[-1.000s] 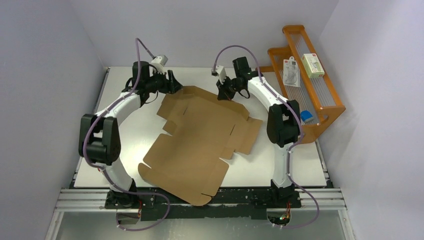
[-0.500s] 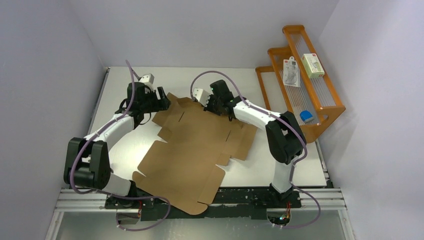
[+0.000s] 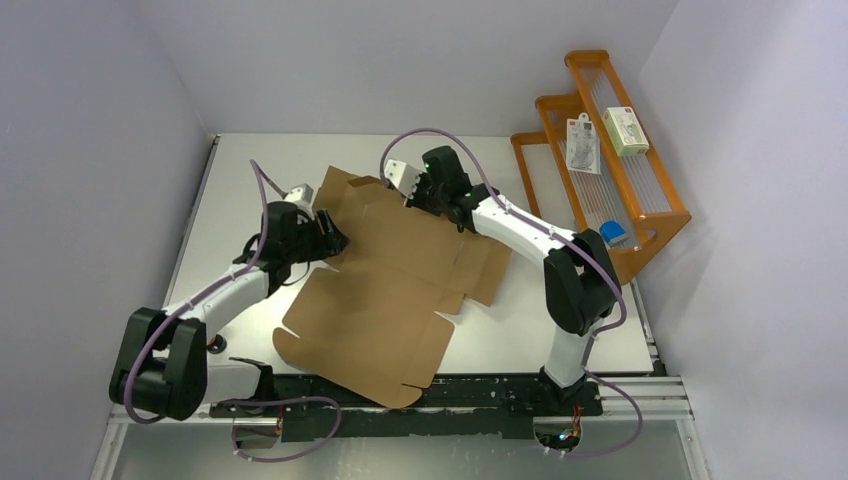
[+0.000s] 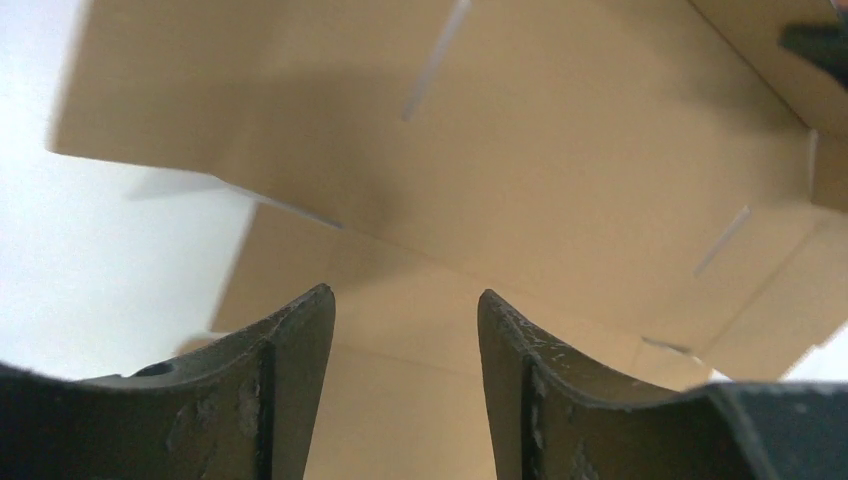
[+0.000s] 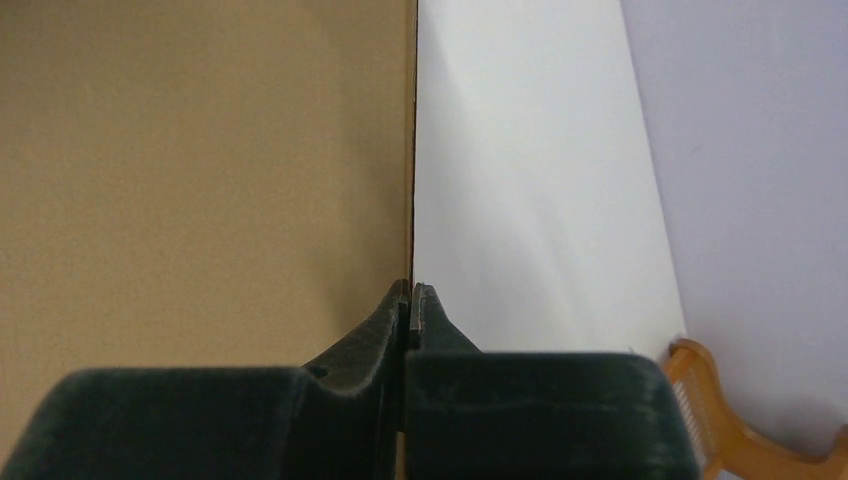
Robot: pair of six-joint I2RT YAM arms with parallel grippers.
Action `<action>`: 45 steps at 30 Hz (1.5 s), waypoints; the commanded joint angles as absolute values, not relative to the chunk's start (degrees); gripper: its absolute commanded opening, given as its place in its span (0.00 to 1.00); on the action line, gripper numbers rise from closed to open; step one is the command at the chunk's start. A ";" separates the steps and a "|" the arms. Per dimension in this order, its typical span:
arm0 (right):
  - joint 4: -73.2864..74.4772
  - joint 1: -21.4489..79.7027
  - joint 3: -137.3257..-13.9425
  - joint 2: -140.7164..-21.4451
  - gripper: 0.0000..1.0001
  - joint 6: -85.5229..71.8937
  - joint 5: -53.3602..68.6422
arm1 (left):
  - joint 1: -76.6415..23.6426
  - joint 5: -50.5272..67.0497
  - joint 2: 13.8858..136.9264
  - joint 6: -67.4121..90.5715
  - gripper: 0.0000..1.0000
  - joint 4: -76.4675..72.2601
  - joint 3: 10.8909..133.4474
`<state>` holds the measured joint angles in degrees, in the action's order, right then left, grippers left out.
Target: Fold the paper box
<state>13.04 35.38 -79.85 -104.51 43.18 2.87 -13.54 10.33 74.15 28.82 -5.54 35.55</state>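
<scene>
Table first: the paper box lies opened out flat across its middle, near corner poking past the front edge, with the orange rack off to the right. Up top the right pincer sits at the sheet's far edge and the left pincer at its left side. The overhead view hides the fingers, but the wrist views sort that out. On the right, the cardboard edge runs straight into fingers pressed together, so it's pinching that edge, I think to lift the far panel along its crease. The left one is spread with nothing between, hovering over the slotted panel, probably ready to brace it.
</scene>
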 commanded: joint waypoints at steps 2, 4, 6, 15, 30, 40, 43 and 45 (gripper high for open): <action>11.40 36.43 -79.85 -101.14 0.01 45.06 0.38 | -19.32 11.93 70.34 31.67 0.54 -9.39 32.25; 11.19 37.01 -79.43 -100.62 0.01 45.36 0.10 | -21.47 11.55 70.58 33.11 0.50 -11.30 30.97; 11.00 37.76 -79.22 -99.92 0.01 45.63 -1.52 | -23.64 11.06 71.50 34.19 0.46 -13.67 29.94; 10.55 42.25 -76.64 -96.19 0.02 46.50 -7.12 | -30.04 7.33 82.14 38.04 0.35 -22.71 29.19; 9.11 51.42 -70.02 -89.40 0.03 45.05 -14.06 | -32.84 3.79 92.89 40.65 0.32 -31.11 26.79; 5.58 52.13 -67.39 -90.15 0.03 48.86 -18.72 | -33.18 4.43 90.23 40.28 0.34 -27.92 28.69; 3.87 51.56 -67.06 -90.44 0.03 51.05 -21.35 | -32.94 2.14 83.69 37.95 0.40 -21.69 30.93; 3.71 50.98 -67.33 -90.36 0.03 51.80 -20.86 | -31.90 0.23 78.88 36.12 0.45 -16.76 32.17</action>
<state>6.55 51.62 -67.68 -90.26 48.80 -18.55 -32.73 4.01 86.94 39.88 -25.04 28.62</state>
